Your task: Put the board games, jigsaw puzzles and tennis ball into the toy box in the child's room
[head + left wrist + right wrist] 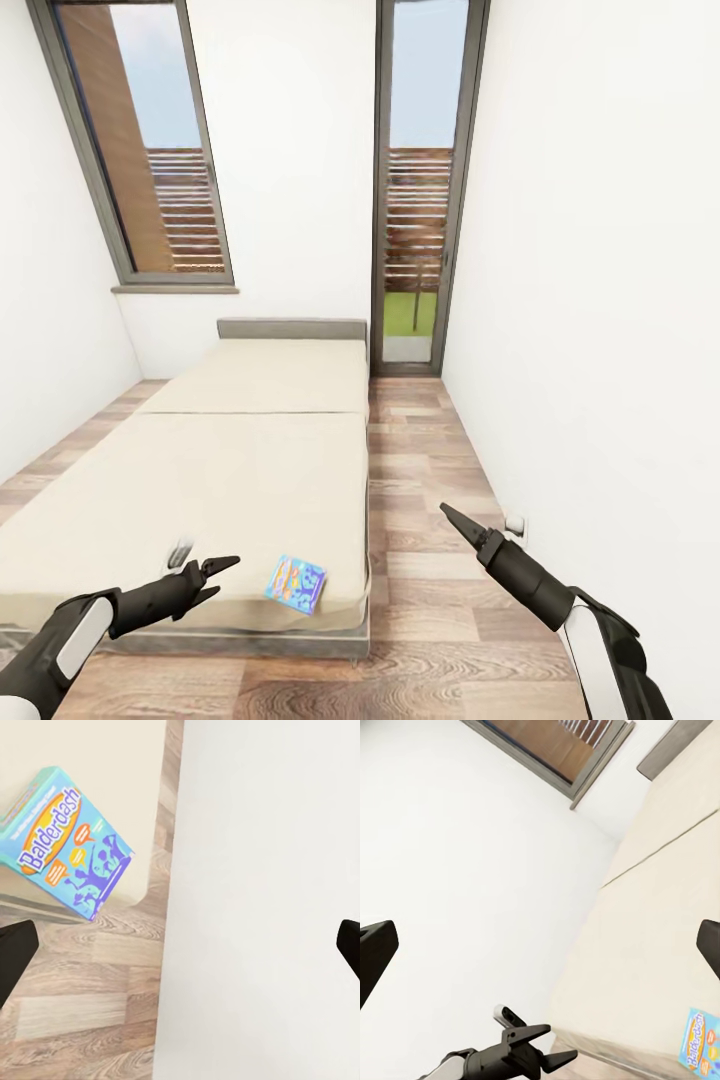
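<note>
A small blue Balderdash board game [296,582] lies flat at the near right corner of the beige bed [250,450]. It also shows in the left wrist view [64,844] and the right wrist view [699,1039]. My left gripper [226,577] hovers open just left of the box over the mattress edge, with nothing between its fingers [13,956]. Over the wooden floor to the right of the bed, my right gripper [452,518] is open and empty. The left gripper [551,1044] also appears in the right wrist view. The table, toy box, jigsaw puzzles and tennis ball are out of view.
A white wall [600,350] runs along the right. A strip of wood floor [420,470] lies between bed and wall. Beyond the grey headboard [292,329] are a window [150,150] and a glass door [418,190].
</note>
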{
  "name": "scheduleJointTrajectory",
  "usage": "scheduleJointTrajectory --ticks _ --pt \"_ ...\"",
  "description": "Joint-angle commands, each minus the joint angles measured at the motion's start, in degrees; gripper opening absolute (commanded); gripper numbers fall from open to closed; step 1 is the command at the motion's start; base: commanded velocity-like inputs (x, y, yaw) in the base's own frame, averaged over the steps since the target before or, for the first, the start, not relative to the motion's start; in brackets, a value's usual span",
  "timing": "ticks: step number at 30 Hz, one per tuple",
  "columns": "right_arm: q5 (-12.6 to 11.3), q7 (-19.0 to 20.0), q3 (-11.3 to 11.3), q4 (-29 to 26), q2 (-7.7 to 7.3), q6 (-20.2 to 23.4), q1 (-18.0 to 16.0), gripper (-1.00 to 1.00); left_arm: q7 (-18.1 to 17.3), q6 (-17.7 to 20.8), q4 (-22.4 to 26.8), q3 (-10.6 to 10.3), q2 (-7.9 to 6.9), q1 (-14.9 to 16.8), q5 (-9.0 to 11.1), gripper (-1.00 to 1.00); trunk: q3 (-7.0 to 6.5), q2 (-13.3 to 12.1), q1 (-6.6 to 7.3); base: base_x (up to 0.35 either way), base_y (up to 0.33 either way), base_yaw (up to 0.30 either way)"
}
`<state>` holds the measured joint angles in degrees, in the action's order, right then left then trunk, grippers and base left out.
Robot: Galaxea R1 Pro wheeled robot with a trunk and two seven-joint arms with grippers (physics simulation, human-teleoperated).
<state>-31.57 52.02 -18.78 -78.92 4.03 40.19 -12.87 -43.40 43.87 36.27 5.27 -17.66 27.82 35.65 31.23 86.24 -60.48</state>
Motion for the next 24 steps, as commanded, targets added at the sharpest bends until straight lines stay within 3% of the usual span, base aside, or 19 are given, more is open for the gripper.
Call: scheduleJointTrajectory --ticks 1,24 --pt "-0.16 0.1 -0.11 0.0 0.07 0.35 -0.05 1.0 -0.14 0.32 -0.03 0.09 -0.03 0.04 0.1 1.0 0.24 0.45 -0.22 0.0 0.0 0.0" --pt "-0.14 0.1 -0.11 0.0 0.11 0.33 -0.05 1.0 -0.21 0.91 -0.08 0.09 -0.19 0.21 0.12 1.0 4.37 9.67 -5.27 0.0 0.0 0.0"
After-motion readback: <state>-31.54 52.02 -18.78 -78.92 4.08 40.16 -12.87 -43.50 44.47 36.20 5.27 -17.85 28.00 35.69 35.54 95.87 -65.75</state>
